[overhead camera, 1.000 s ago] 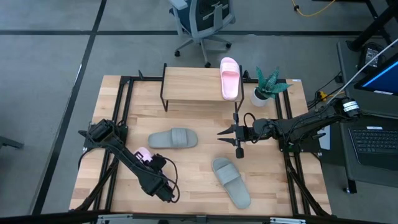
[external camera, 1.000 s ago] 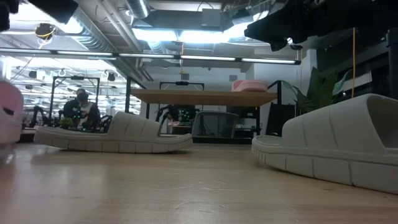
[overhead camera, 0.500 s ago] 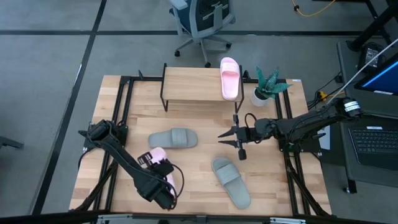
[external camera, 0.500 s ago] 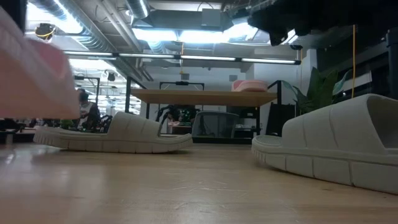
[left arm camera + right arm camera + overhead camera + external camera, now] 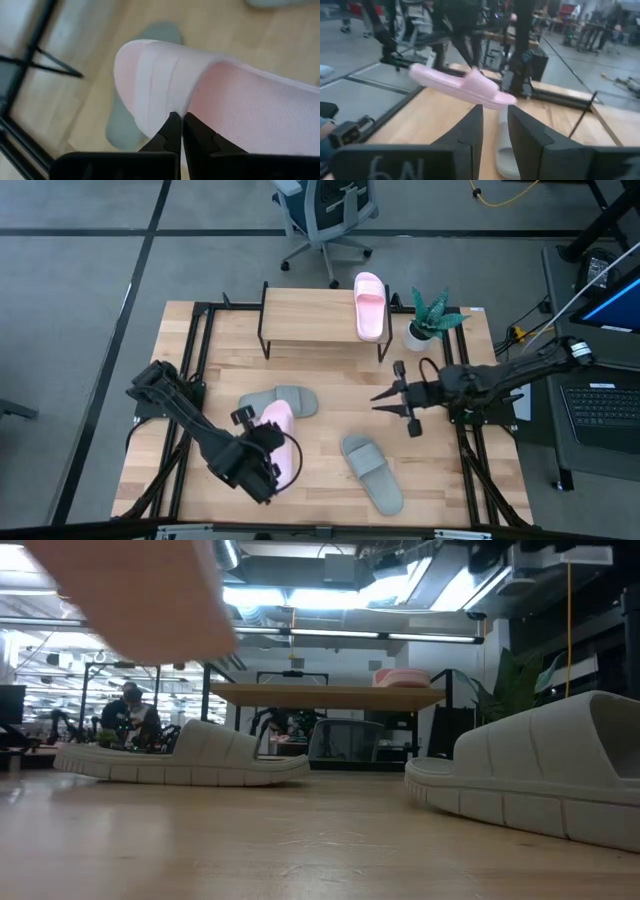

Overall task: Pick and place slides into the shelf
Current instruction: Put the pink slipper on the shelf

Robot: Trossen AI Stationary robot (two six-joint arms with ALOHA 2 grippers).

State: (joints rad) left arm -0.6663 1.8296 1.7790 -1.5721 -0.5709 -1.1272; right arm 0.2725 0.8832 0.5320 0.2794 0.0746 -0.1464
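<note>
Overhead coverage shows one pale pink slide already lying on the shelf, at its right end. The left gripper carries the second pink slide above the table, partly over one grey-green slide; the other grey-green slide lies near the front. The right gripper hovers mid-table, jaws spread and empty.

Low view: the pink slide hangs blurred in the air, both grey-green ones on the table.

Left wrist view: jaws pressed together, pinching the slide's edge.

Right wrist view: the lifted slide shows beyond the parted fingers.

My reckoning: one placed, one in transit, two untouched.
</note>
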